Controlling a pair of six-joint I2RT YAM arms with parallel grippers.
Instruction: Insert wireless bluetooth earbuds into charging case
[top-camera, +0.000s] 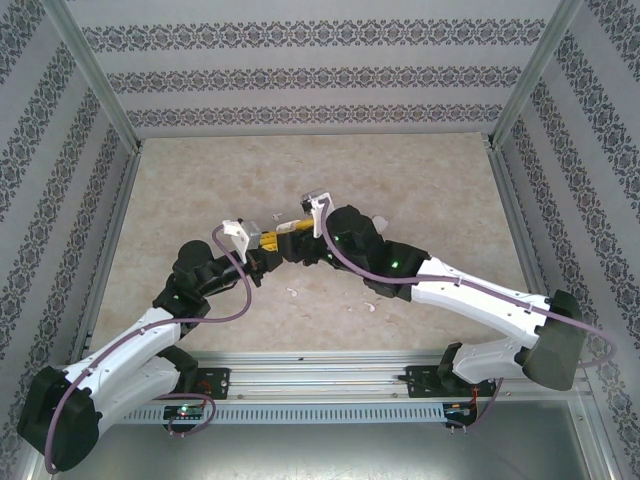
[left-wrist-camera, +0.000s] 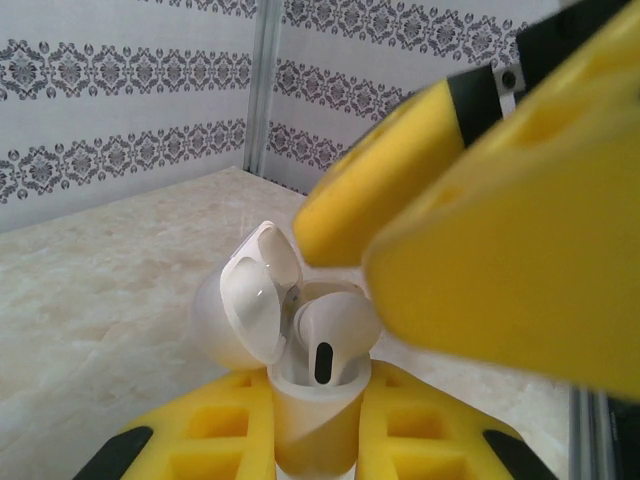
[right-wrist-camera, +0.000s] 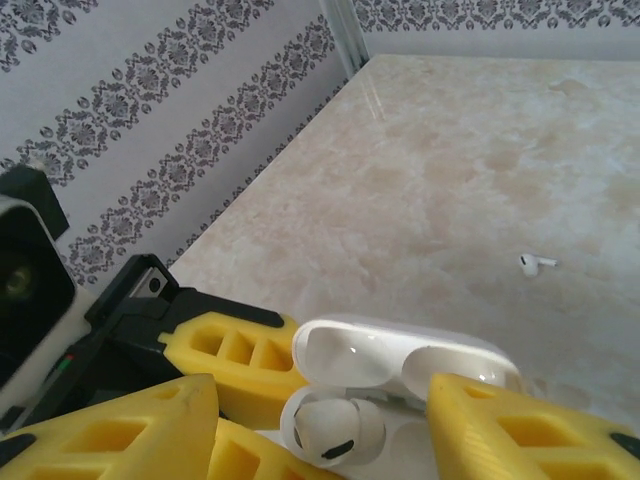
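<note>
Earbud (left-wrist-camera: 325, 335) sits in case (left-wrist-camera: 310, 425) pinched by left tool (left-wrist-camera: 315, 445), right tool (right-wrist-camera: 322, 392) spread, above marbled table (right-wrist-camera: 450, 180), patterned walls (right-wrist-camera: 150, 120).

White for case (left-wrist-camera: 310, 420) and earbud (left-wrist-camera: 335, 330), with a black oval on the latter. Yellow for fingers (left-wrist-camera: 220, 435), black at their bases; white and black for arms (top-camera: 130, 350), purple for cables (top-camera: 246, 287). Beige marbling on table (top-camera: 200, 200); grey damask bands on white walls (top-camera: 300, 75).

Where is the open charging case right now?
The charging case sits over the middle of the table, clamped upright in the left gripper, an earbud seated inside, the right gripper just above.
</note>
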